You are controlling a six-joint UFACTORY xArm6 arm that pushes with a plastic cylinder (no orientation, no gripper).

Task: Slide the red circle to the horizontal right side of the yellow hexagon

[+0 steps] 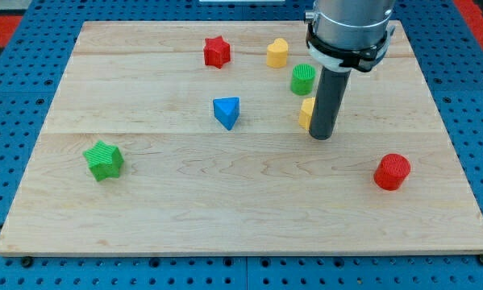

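On your wooden desk (225, 209), my tip (322, 135) hides the yellow hexagon block's (306, 113) right side; the red circle block (392, 171) lies lower right, well apart.

A pale wooden table (225, 201) lies on a blue pegboard surface (15, 121), with red patches (3, 20) at the view's top corners.
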